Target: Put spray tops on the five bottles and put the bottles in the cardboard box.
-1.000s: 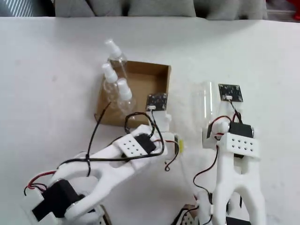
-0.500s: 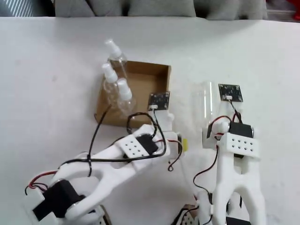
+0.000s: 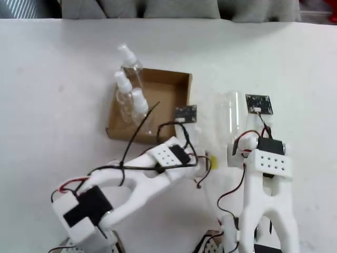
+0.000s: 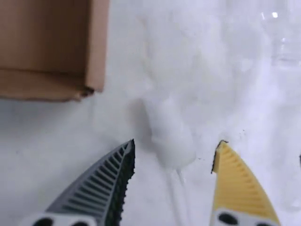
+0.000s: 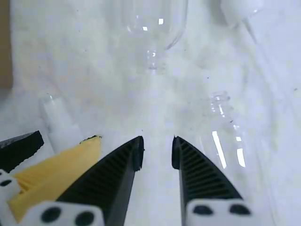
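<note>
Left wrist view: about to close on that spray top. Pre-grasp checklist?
1. Left pincer open: ok, jaws stand wide apart.
2. Spray top between the jaws: ok, it lies on the table and touches neither.
3. Cardboard box out of the closing path: ok, its corner sits off to one side.
4. Right pincer free: ok, narrow gap with nothing in it.
5. Bottle held ready for the top: not ok. The bare bottle and the second bare bottle are both ungripped.
</note>
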Robot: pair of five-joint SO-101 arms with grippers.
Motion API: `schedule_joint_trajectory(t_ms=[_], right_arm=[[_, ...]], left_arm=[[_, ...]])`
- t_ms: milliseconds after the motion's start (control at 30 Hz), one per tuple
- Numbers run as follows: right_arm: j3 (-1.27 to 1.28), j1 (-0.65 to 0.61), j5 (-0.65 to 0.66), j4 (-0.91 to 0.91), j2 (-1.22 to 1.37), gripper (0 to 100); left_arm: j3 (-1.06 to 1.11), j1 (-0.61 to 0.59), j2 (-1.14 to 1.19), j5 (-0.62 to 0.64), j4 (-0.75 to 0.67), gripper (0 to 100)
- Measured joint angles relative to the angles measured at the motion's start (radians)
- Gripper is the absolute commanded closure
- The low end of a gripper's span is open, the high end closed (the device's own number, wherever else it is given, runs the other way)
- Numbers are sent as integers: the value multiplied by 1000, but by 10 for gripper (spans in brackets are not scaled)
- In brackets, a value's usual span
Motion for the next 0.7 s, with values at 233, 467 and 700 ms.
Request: schedule_joint_trajectory(t_ms=[233,467,700], right_arm=[[29,-2,0,-43,0,915],[29,0,0,-46,0,915],[29,0,0,-46,0,915]], left_arm=[[-38,0,61,3,3,725],[-77,0,106,3,5,736],[-84,0,112,3,11,975]])
